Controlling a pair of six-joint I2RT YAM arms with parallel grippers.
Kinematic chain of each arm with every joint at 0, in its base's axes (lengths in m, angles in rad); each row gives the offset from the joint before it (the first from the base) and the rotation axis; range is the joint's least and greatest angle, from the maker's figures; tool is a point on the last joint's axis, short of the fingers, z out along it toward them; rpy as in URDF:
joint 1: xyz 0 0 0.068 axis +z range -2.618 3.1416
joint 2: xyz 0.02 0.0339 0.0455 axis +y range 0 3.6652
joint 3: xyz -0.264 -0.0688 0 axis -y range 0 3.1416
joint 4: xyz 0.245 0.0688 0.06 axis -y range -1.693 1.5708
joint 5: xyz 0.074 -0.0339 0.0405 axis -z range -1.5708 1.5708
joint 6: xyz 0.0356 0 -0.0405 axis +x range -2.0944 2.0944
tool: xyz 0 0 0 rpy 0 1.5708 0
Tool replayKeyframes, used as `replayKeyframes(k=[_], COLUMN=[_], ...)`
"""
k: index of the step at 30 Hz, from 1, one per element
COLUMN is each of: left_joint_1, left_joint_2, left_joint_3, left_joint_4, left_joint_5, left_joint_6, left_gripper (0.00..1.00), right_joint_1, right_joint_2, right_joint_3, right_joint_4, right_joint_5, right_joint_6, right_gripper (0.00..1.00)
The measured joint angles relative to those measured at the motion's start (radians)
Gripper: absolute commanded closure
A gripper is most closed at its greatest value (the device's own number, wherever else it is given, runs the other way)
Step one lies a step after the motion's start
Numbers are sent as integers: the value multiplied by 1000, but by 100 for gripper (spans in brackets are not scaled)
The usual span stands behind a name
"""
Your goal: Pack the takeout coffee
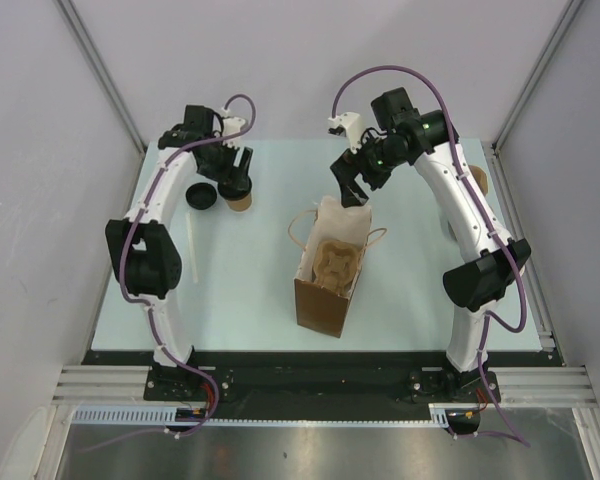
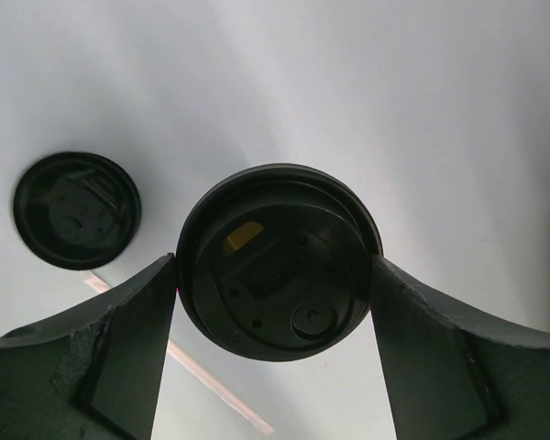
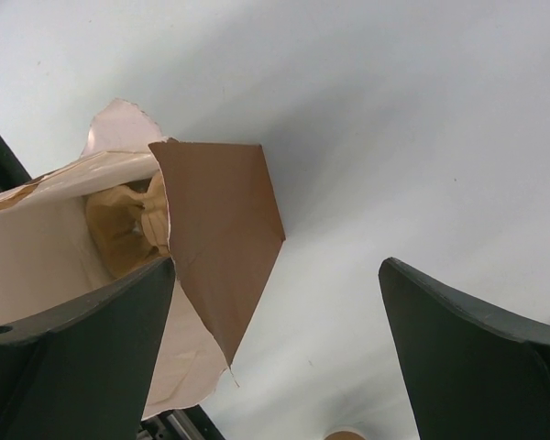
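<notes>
Held up off the table (image 1: 250,300), upper left of the top view: takeout coffee (image 1: 241,203), clamped at both sides of its black lid by left gripper (image 1: 235,186). Just left of it, apart, a loose black lid (image 1: 201,196); below that, a thin white stick (image 1: 192,250). At centre, well apart from the cup, paper bag (image 1: 325,295) standing open with pulp carrier (image 1: 335,262) inside. Over its far rim, right gripper (image 1: 348,192) spread wide, holding nothing.
</notes>
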Motion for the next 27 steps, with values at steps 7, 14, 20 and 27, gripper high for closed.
replayKeyframes(k=[7, 14, 20, 27], left_joint_1=[0, 0, -4, -4], left_joint_2=[-10, -49, -79, -84], left_joint_3=[-209, -304, -349, -351], left_joint_4=[38, 109, 146, 142], left_joint_5=[6, 3, -3, -25], left_joint_6=[25, 32, 32, 31], left_gripper=[64, 45, 22, 4], right_joint_1=[10, 26, 32, 37], right_joint_2=[0, 0, 0, 0], right_joint_3=[-1, -11, -17, -17], right_joint_4=[0, 1, 1, 1], right_joint_5=[-3, 3, 10, 19], right_joint_6=[14, 19, 22, 23], right_gripper=[0, 0, 0, 0])
